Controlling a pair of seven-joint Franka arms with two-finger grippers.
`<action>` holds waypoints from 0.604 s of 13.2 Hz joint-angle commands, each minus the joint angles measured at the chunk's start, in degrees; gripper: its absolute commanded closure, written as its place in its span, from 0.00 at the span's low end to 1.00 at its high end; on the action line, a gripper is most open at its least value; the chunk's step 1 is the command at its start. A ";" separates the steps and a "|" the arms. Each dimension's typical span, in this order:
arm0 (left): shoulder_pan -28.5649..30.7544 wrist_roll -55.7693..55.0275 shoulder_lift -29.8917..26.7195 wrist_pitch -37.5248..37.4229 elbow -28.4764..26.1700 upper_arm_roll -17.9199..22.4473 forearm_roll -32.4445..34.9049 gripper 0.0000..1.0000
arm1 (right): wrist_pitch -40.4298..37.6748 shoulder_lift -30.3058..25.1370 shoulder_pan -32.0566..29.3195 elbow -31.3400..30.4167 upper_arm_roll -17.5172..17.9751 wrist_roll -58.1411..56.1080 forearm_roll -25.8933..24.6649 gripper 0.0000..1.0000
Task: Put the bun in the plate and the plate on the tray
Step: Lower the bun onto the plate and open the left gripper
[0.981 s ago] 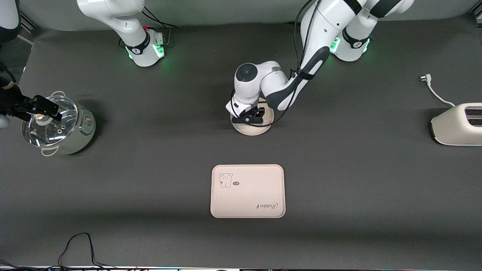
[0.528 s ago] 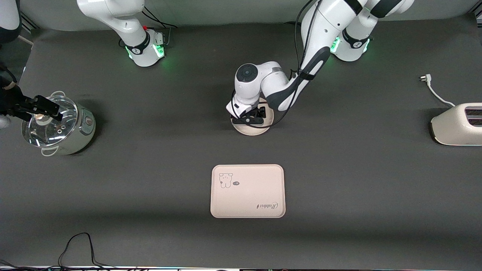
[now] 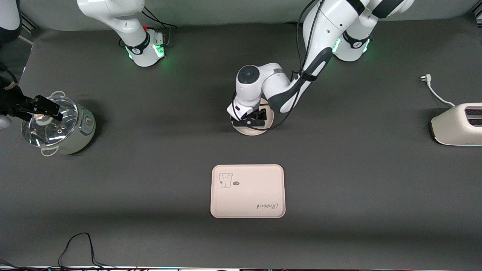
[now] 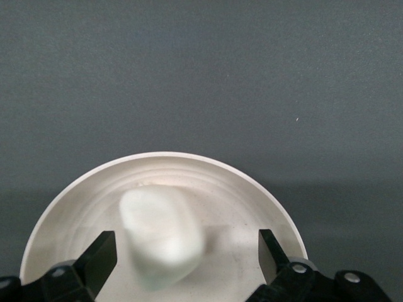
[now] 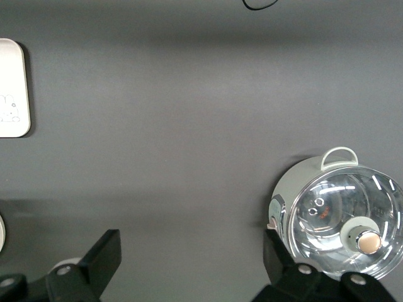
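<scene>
Gloss white arm links with dark grey joint bands and green-lit base rings. Black cable looped along the left arm down to its black hand. Silver screws seen in black fingers.

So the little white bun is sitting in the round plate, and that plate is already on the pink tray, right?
Not quite. The bun does sit in the plate, but the front view shows the plate on the bare table, farther from the camera than the tray, under the left gripper with its fingers open.

The tray bears the script "Rabbit".
</scene>
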 commanded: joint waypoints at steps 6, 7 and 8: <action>3.79 12.02 -5.83 -3.00 0.35 0.87 -5.79 0.00 | -0.06 -0.94 -0.35 -1.00 0.26 -1.20 -0.23 0.00; 5.28 18.07 -7.94 -5.89 1.31 1.83 -9.31 0.00 | -0.15 -1.03 -0.35 -1.09 0.26 -1.20 -0.15 0.00; 6.34 24.48 -10.57 -9.40 2.01 3.49 -13.26 0.00 | -0.15 -1.03 -0.18 -1.09 0.26 -1.20 -0.15 0.00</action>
